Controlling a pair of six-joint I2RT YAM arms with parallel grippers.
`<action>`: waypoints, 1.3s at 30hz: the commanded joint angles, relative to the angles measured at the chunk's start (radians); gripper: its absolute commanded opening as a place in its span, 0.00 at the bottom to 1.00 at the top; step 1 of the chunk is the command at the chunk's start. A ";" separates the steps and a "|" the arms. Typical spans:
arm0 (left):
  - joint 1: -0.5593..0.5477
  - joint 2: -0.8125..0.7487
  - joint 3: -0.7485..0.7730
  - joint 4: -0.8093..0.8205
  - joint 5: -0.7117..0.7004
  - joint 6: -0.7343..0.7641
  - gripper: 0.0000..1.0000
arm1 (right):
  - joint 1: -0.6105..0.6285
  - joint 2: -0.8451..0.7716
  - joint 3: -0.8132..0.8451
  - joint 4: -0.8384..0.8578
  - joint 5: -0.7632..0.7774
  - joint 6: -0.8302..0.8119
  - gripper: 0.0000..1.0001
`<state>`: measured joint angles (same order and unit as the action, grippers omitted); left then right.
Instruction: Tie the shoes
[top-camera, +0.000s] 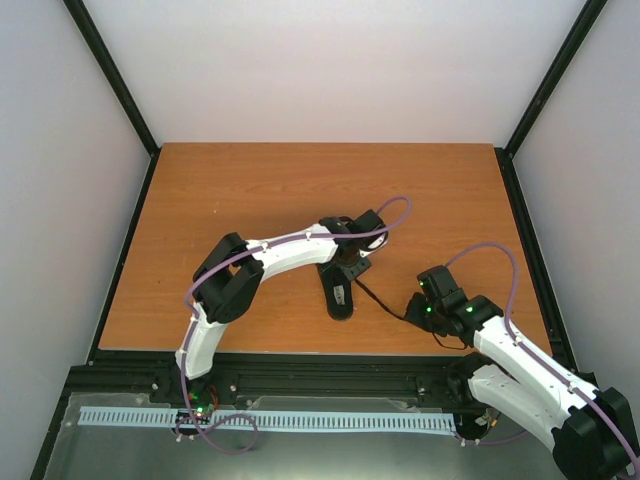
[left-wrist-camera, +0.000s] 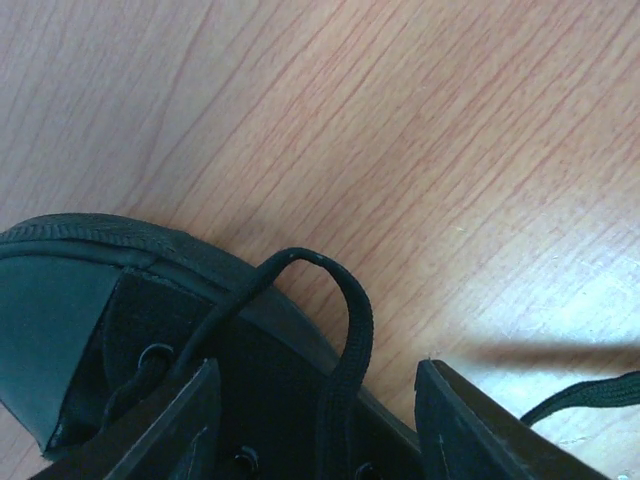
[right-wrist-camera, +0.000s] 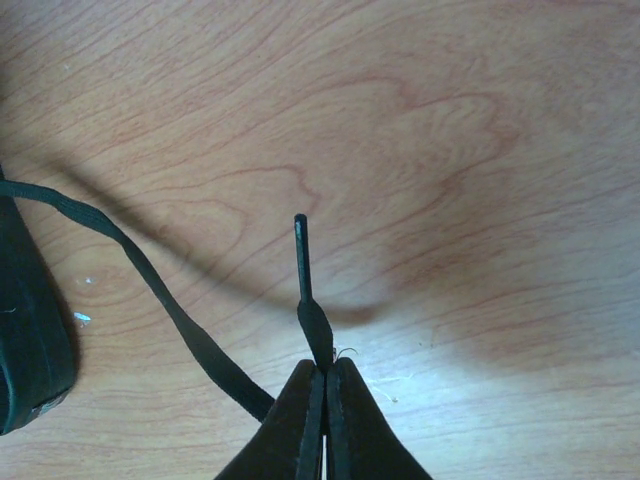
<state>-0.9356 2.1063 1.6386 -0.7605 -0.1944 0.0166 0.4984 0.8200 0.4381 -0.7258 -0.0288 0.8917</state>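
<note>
- The small, narrow, all-black low shoe (top-camera: 340, 293) lies on the orange-brown wooden table (top-camera: 250, 190). It is directly under the left end effector (left-wrist-camera: 318, 372) and off to the left of the right end effector (right-wrist-camera: 323, 372).
- The left end effector is released. Its two fingers (left-wrist-camera: 190, 420) stand well apart over the shoe's eyelet area.
- A raised loop of thin black lace (left-wrist-camera: 350, 310) arches up between those fingers and appears to touch neither.
- The right end effector is clenched on the other black lace strand (right-wrist-camera: 170, 300), close to its stiff tip (right-wrist-camera: 300, 245). The tip pokes out just beyond the fingertips.
- From that grasp the strand runs back leftward to the shoe, low over the table and fairly straight.
- Done so far, by my reading: one strand is drawn out sideways and held, and a loop stands ready at the left end effector.
- No knot or bow is visible anywhere.
- Likely left to do: taking hold of the loop, crossing the two strands, forming the knot and bow, and pulling it snug. The task looks to be in its early part.
</note>
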 joint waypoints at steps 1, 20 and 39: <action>-0.009 0.008 0.043 -0.024 -0.009 0.029 0.52 | -0.004 -0.001 0.005 0.018 -0.002 0.017 0.03; 0.114 -0.396 -0.430 0.472 0.354 -0.237 0.01 | -0.017 0.137 0.420 0.175 0.227 -0.158 0.03; 0.235 -0.443 -0.579 0.723 0.727 -0.285 0.07 | -0.028 0.378 0.722 0.350 0.051 -0.228 0.03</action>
<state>-0.7120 1.6650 1.0458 -0.1188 0.4438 -0.2588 0.4774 1.1812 1.1259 -0.4118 0.0525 0.6716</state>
